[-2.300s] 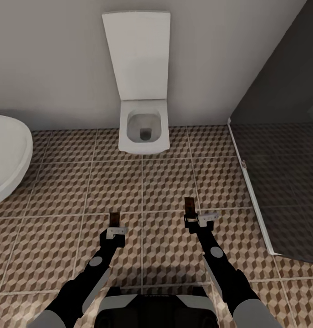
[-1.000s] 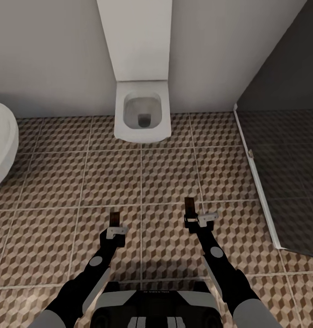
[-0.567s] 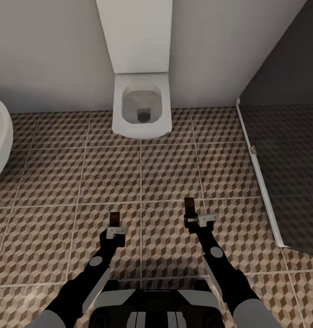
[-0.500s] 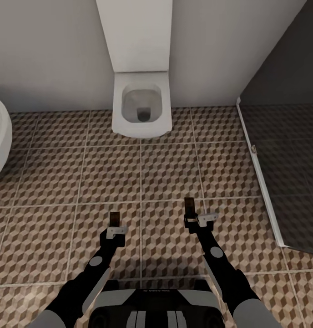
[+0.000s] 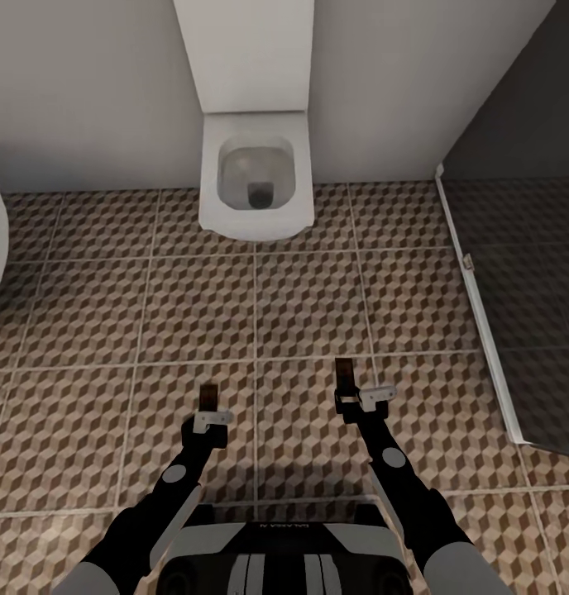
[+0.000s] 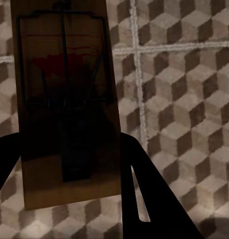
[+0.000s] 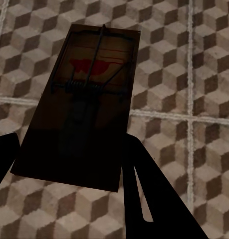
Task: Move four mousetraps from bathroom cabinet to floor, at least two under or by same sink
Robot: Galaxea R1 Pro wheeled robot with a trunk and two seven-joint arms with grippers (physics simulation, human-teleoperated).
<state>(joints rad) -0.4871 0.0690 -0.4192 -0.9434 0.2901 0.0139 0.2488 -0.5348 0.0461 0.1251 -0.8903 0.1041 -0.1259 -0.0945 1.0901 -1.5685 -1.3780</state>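
Both arms extend forward over the bathroom floor (image 5: 86, 330), facing a white toilet (image 5: 255, 182) against the wall. The left end effector (image 5: 208, 411) is clamped on a mousetrap (image 6: 64, 99) held above the tiles. The right end effector (image 5: 346, 390) likewise grips a second mousetrap (image 7: 84, 104), a glass shower partition (image 5: 516, 314) standing at the right.

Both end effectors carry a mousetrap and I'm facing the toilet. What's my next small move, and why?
Probably turn the base to look for the sink: the left end effector and right end effector each grip a mousetrap above the bathroom floor, facing the toilet.
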